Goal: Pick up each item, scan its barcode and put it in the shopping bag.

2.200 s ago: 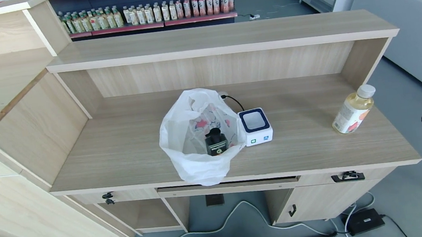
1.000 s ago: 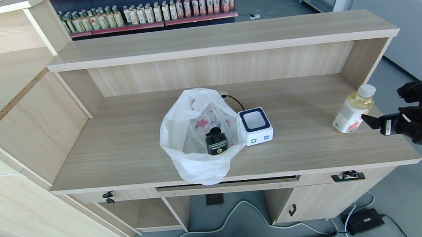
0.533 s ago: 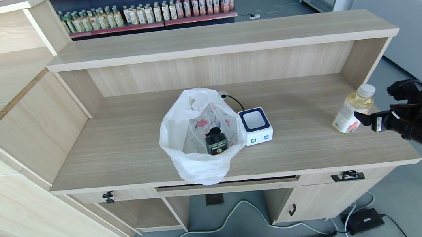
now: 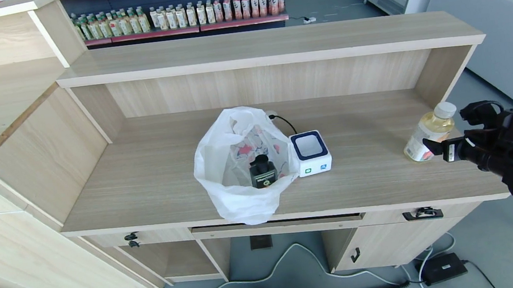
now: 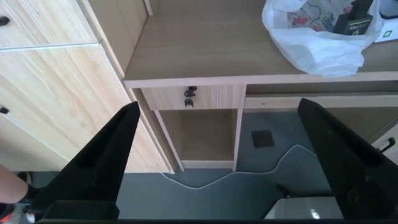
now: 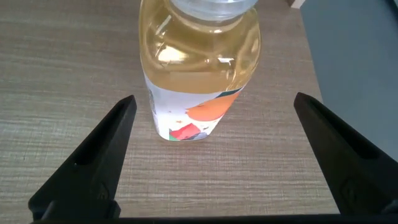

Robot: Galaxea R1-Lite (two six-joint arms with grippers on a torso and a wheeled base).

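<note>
Standing at the right end of the pale wood-grain bench, the clear plastic bottle of yellow drink with a white cap and a white-and-orange label rests upright on its base, close to the front right corner. The right tool is level with it, coming in from the bench's right side, its two black fingers spread wide. In the right wrist view the bottle sits in line with the gap of the tool, just ahead of the fingertips, with bare wood showing between each finger and the label. Neither finger touches the bottle, so nothing is gripped.

Near the middle of the bench a thin white plastic shopping bag stands open, sagging over the front edge. A small dark bottle with a black cap sits inside it. Just beside the bag, on its right, is a small white cube scanner with a dark blue top frame, its black cable running back behind the bag.

The left tool is held high off the bench's front left corner, its fingers wide apart too and nothing between them; through the gap I see the bench's front and the grey floor, with the bag farther off.
</note>
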